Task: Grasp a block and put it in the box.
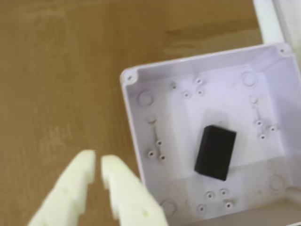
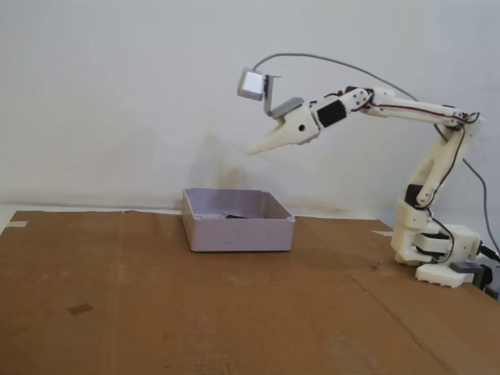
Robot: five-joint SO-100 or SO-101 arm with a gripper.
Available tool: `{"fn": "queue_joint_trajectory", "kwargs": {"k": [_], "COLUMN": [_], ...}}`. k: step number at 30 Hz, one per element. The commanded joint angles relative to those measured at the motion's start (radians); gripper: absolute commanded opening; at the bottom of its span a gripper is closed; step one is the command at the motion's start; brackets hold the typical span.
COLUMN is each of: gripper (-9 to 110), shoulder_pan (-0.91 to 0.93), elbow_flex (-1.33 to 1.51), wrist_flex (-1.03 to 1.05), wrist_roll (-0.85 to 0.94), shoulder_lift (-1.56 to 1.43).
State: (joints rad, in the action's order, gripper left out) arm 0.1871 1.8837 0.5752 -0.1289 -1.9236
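Note:
The black block [image 1: 215, 151] lies flat on the floor of the pale lavender box [image 1: 141, 122], near its middle. In the fixed view the box [image 2: 238, 233] stands on the brown table, and only a dark sliver of the block [image 2: 234, 216] shows over its wall. My white gripper [image 1: 98, 162] enters the wrist view from the bottom left, over bare table beside the box. Its fingers are nearly together with nothing between them. In the fixed view the gripper [image 2: 254, 150] hangs high in the air above the box, pointing left.
Brown cardboard [image 2: 117, 297] covers the table around the box. The arm's base [image 2: 437, 254] stands at the right in the fixed view. A white strip [image 1: 270, 19] shows at the top right of the wrist view.

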Motion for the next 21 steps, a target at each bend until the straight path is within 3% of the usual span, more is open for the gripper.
{"fn": "queue_joint_trajectory", "kwargs": {"k": [1,21], "gripper": [0,0], "shoulder_pan": [-0.044,-0.104], "elbow_flex": [0.021,0.351], "wrist_flex": [-0.014,-0.018], "wrist_roll": [0.006,0.005], "shoulder_lift": [-0.156,-0.469]}}
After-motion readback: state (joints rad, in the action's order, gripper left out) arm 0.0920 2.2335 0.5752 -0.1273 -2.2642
